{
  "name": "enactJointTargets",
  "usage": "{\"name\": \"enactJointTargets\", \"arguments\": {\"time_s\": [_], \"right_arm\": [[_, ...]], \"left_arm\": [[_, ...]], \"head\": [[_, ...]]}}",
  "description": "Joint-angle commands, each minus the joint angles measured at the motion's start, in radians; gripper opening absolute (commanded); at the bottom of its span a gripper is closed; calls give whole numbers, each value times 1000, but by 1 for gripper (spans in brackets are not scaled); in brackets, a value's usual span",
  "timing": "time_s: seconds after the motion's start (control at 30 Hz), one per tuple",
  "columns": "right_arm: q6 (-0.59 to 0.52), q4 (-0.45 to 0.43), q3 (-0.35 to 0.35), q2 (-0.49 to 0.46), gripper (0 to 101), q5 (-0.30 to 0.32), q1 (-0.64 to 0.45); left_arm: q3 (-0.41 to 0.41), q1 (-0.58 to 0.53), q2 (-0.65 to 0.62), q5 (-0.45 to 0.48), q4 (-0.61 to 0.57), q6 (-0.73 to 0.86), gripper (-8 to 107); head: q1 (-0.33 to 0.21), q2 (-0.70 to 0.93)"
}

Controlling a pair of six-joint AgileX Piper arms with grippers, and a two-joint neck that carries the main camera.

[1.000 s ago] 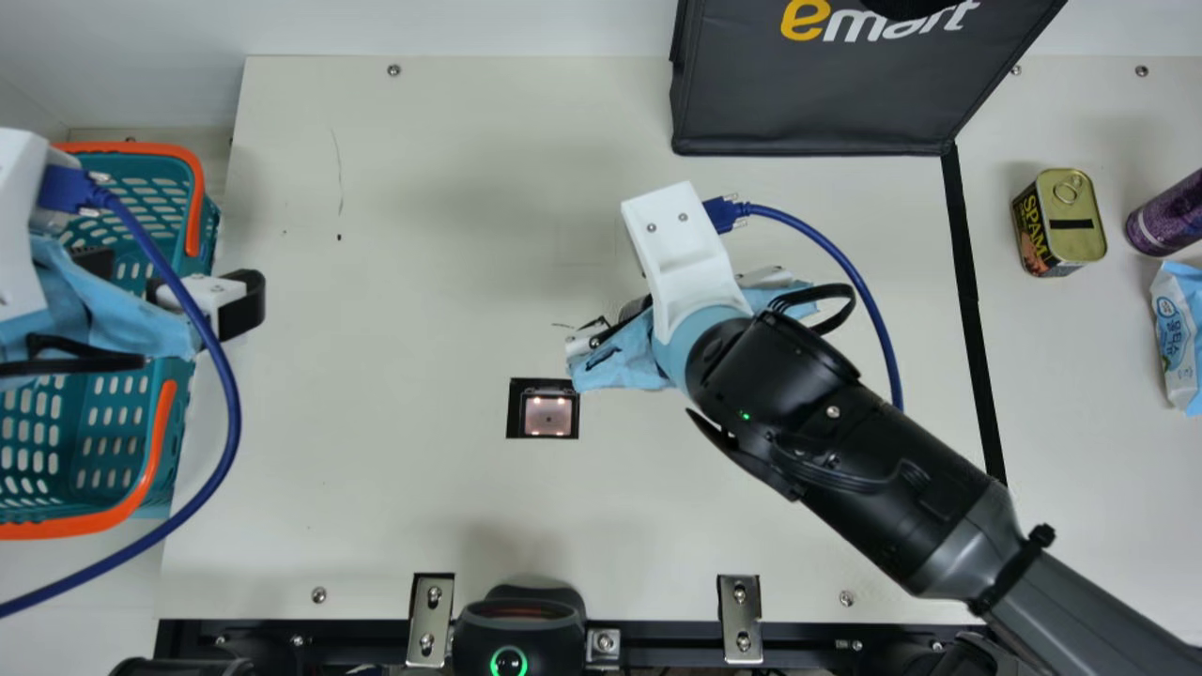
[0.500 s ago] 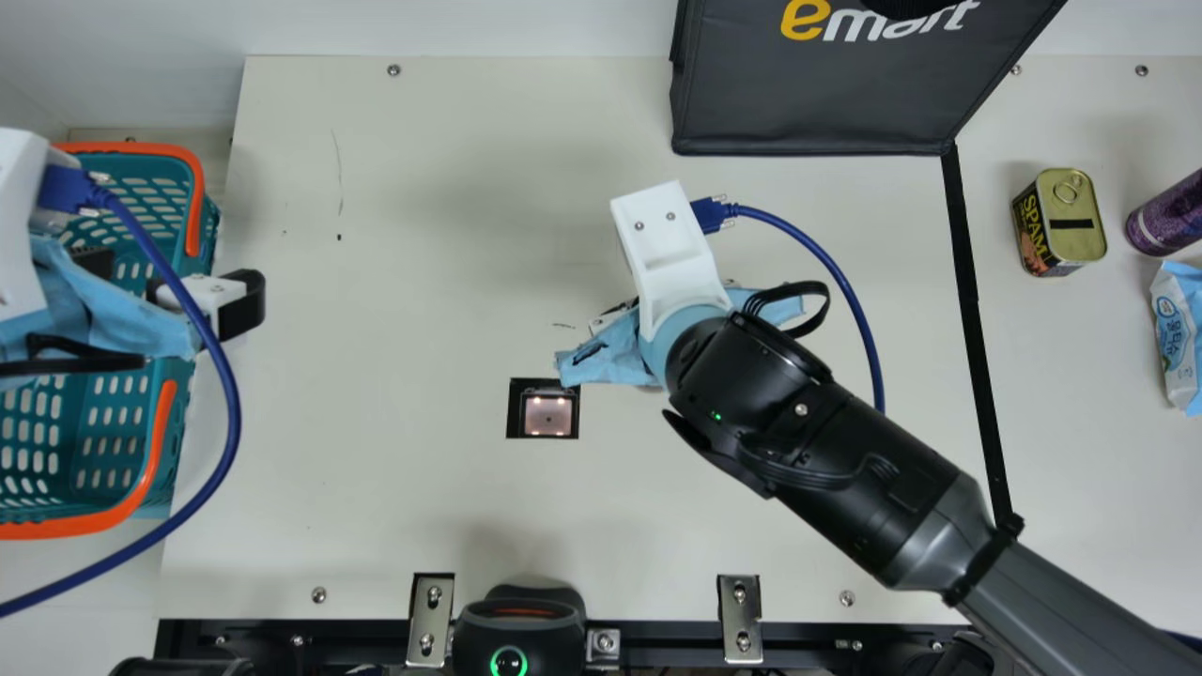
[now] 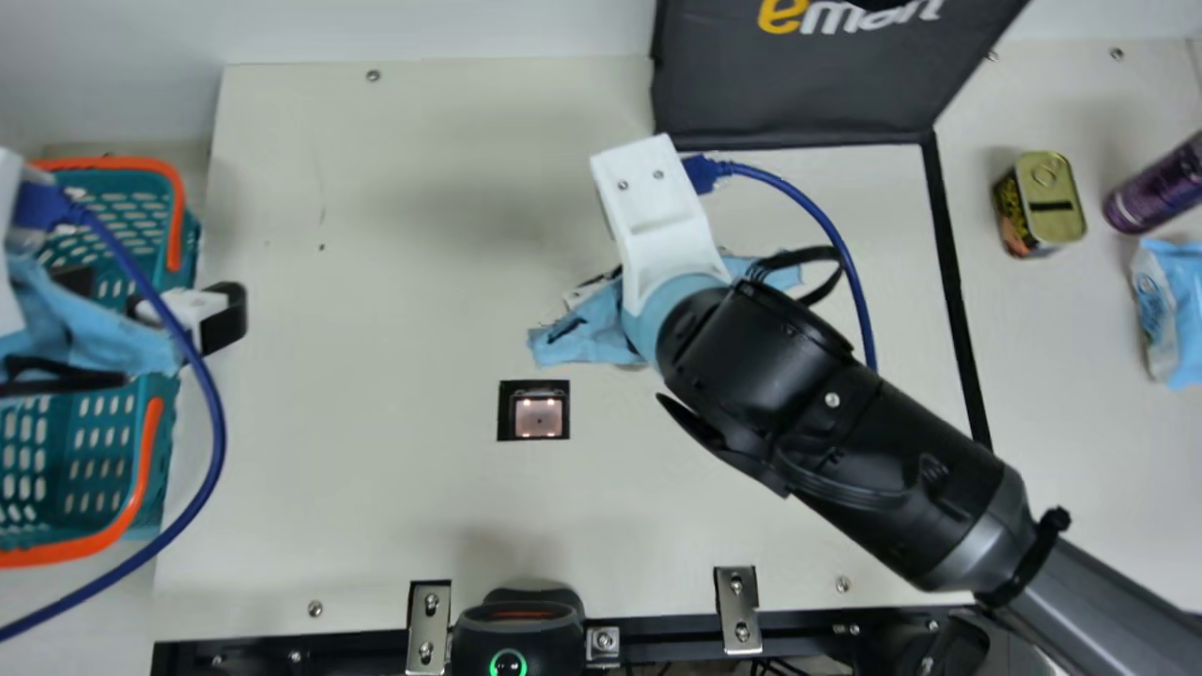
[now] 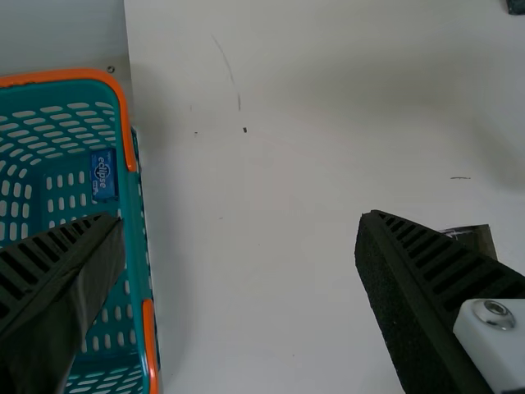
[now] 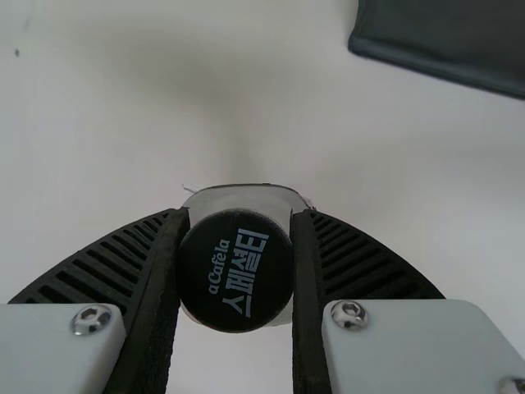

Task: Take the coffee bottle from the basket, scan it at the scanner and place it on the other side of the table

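Scanner window [image 3: 538, 415] lies, in the main view, leftward of the right arm's wrist [image 3: 654, 216] and closer to the near edge of the counter [image 3: 357, 488]; the left arm is over the basket [image 3: 146, 460]. In the left wrist view, the left jaws stand wide, nothing between them. In the right wrist view, 2 ribbed pads [image 5: 156, 271] grip the coffee bottle [image 5: 250, 197], black cap [image 5: 235, 271] end-on; scanning probably needs it brought back and left.

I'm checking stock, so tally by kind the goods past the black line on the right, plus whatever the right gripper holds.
Tin: 1
Purple cylinder: 1
Blue-and-white packet: 1
Coffee bottle in the right gripper: 1
Total: 4
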Motion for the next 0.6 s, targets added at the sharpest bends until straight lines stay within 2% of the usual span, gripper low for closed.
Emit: {"name": "enactJointTargets", "arguments": {"time_s": [0.0, 0.23, 0.4, 0.57], "right_arm": [[-17, 12, 5, -19, 0, -1, -19], [-129, 76, 83, -135, 0, -29, -136], [-266, 154, 162, -239, 0, -45, -266], [-431, 252, 223, -333, 0, -34, -434]], "left_arm": [[0, 0, 0, 0, 0, 0, 90], [0, 0, 0, 0, 0, 0, 90], [0, 0, 0, 0, 0, 0, 90], [0, 0, 0, 0, 0, 0, 90]], "head": [[-29, -88], [-29, -251], [-29, -251], [-29, -251]]}}
